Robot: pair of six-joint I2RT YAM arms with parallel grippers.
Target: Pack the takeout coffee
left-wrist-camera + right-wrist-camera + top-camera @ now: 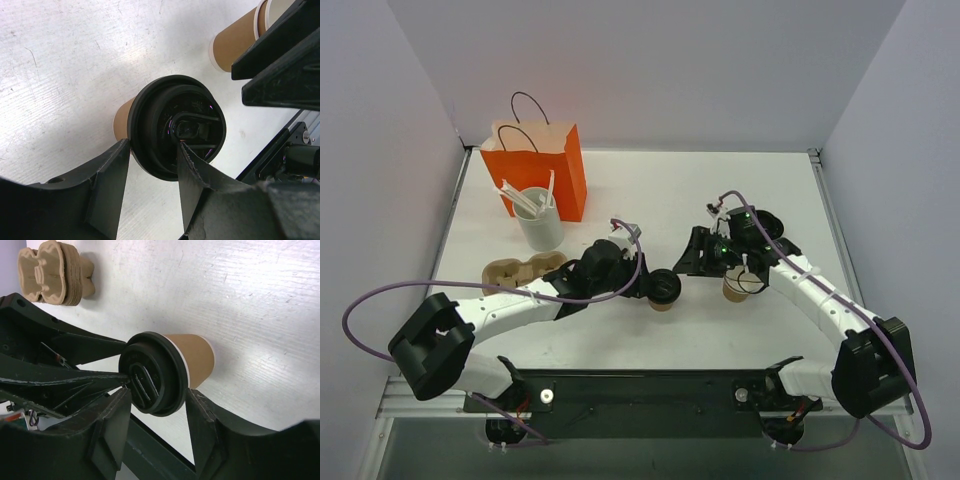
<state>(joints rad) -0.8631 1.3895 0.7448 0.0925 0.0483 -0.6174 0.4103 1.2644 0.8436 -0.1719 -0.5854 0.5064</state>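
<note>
The takeout coffee (663,289), a tan paper cup with a black lid, stands upright at the middle of the table. In the left wrist view the black lid (175,127) lies just beyond my left gripper (154,145). That gripper is open, with one fingertip at the lid's rim and the other over its top. Whether they touch it I cannot tell. My right gripper (157,395) is open too and frames the coffee (165,370) from the other side without closing on it. From above, the left gripper (642,285) and right gripper (685,268) flank the cup.
An orange paper bag (535,170) stands open at the back left, with a white cup of stirrers (540,225) before it. A stack of tan cup carriers (520,272) lies under my left arm. A lidless tan cup (742,285) stands under my right wrist.
</note>
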